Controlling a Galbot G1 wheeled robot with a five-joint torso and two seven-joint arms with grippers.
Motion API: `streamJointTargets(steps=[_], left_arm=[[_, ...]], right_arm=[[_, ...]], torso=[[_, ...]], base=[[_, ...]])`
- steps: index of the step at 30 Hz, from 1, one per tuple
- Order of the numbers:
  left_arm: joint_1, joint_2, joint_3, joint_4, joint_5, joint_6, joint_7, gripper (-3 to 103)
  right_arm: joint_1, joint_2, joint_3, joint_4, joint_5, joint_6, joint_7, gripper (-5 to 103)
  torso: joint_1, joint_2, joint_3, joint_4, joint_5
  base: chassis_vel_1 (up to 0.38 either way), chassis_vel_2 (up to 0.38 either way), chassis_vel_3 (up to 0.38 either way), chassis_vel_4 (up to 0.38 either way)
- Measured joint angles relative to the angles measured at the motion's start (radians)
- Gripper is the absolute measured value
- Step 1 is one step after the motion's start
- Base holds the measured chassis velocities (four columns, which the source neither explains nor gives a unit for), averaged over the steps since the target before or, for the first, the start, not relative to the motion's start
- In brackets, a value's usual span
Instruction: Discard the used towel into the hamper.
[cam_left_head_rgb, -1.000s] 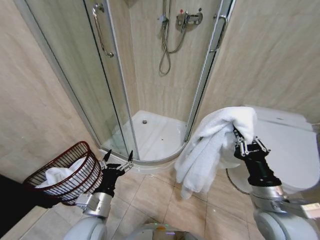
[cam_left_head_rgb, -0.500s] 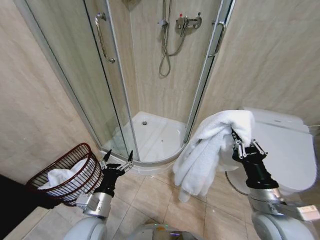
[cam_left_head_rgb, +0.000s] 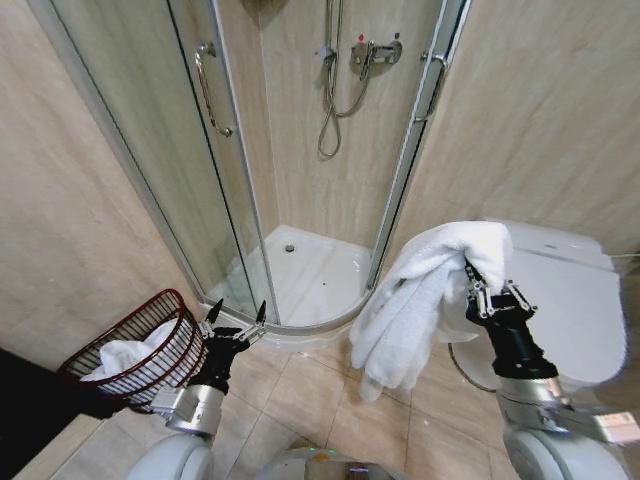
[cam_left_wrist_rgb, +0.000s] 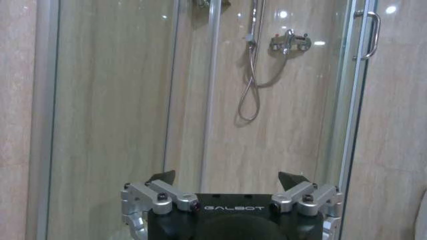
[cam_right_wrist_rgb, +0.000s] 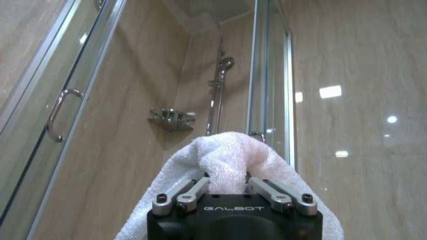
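A white towel hangs in long folds from my right gripper, which is shut on its upper end in front of the toilet. The right wrist view has the towel bunched between the closed fingers. The hamper, a dark-red wire basket, stands on the floor at the lower left with white cloth inside. My left gripper is held low just right of the hamper, open and holding nothing. In the left wrist view, the left gripper points at the shower glass.
A corner shower cabin with glass doors and a white tray takes up the middle. A white toilet stands at the right behind the towel. Beige tiled floor lies between hamper and toilet.
The whole picture has shifted slightly, so the camera moved. The towel and right gripper are in the same place as a second ago; the left gripper is unchanged.
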Motion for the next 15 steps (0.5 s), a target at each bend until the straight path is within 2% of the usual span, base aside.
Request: streamJointTargets(steps=[15], left_arm=[[0.0,0.0,0.0,0.0,0.0,0.0,0.0,100]], right_arm=[[0.007,-0.006,0.007,0.0,0.011,0.0,0.012,14]], torso=[[0.024,0.059,0.036,0.0,0.0]], base=[[0.0,0.0,0.0,0.0]])
